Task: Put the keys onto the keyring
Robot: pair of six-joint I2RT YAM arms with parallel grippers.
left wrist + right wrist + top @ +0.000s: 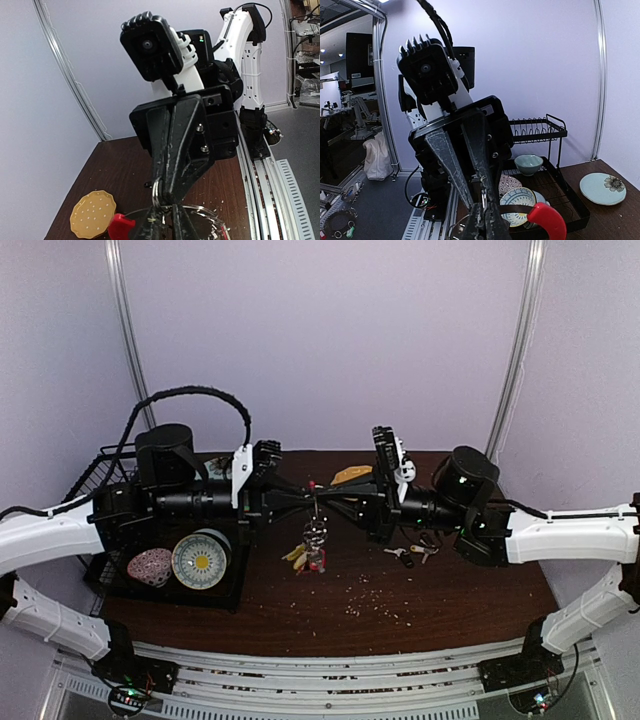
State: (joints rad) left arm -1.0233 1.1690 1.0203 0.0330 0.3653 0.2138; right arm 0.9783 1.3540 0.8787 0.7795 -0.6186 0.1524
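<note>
Top view first: the left arm [190, 502] and right arm [440, 502] are both stretched sideways over the middle of the table [450, 600], with the left jaws and right jaws meeting tip to tip. The keyring [315, 532] hangs straight down from that meeting point. Yellow and red tags are bunched at its bottom end, and I can't tell if they touch the wood. A couple of loose keys [410, 554] lie flat on the table under the right arm, well apart from the ring. The dish rack [105, 475] sits at the left edge with plates in it, and crumbs [375, 598] are sprinkled nearer the front.

Left wrist view: the right jaws point down at the camera and are pressed together on the silvery wire loops of the ring. The left jaws at the bottom edge are closed too, pinching the same wire just below. The ring's red curved section [120, 226] sticks out to the left, and a round yellow disc [92, 212] lies on the table beyond it.

Right wrist view: same thing mirrored. The left jaws come down in a narrow V and nip the wire, and the right jaws at the bottom are squeezed on it. The red section pokes out to the right. Behind it, the rack holds a pale green bowl [528, 163], and a teal plate [602, 188] lies on the table.
</note>
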